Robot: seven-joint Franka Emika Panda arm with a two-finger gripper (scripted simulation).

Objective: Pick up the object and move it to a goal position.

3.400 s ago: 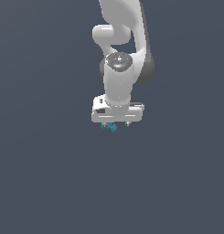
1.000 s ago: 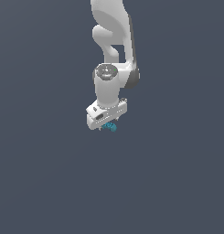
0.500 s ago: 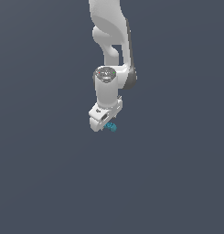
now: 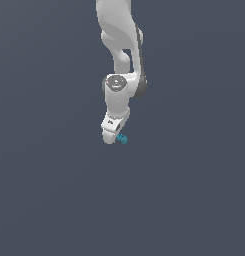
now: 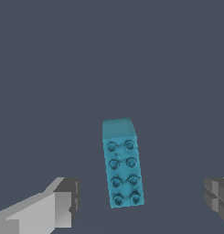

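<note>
In the exterior view, the object (image 4: 122, 139) was a tiny teal speck, its shape too small to read, sitting at the lower tip of the white gripper (image 4: 112, 135), toward the exterior view's right. Whether the jaws were spread could not be told there.

In the wrist view, the object (image 5: 122, 165) proved to be a long teal brick with two rows of four studs, lying on the plain grey desk (image 5: 109, 55). It lay between the two fingers (image 5: 63, 201), touching neither; the jaws stood wide apart, gripping nothing.
</note>
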